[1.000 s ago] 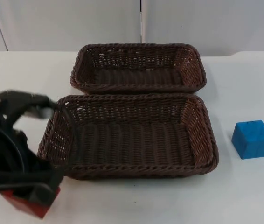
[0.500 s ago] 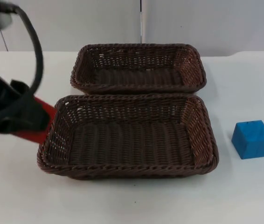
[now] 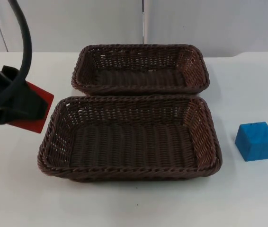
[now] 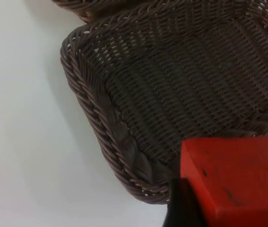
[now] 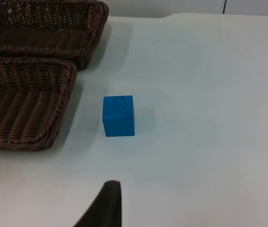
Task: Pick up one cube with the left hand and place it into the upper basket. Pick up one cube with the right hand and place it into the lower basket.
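Counter [image 3: 247, 198] surface is white and plain, ending at a grey partition wall [image 3: 77, 23] behind the baskets; two brown wicker baskets sit at its middle, the upper basket [image 3: 140, 87] toward the wall and the lower basket [image 3: 58, 142] in front of it, their long rims touching or nearly so; open white surface runs along the front edge and to both sides of the baskets. Left tool [image 3: 22, 106] hangs off the lower basket's left end, clamped on the red cube [image 3: 37, 109]; from the left wrist the cube [image 4: 236, 182] sits against a black fingertip [image 4: 181, 208] above that basket's woven corner [image 4: 110, 127]. Blue cube [image 3: 256, 141] stands alone on the counter, well apart from the lower basket's right rim; the right wrist view shows it [image 5: 119, 115] upright beside both baskets' ends, with one dark fingertip of the right tool [image 5: 106, 203] near the camera; whether that tool is wide or narrow I cannot tell.
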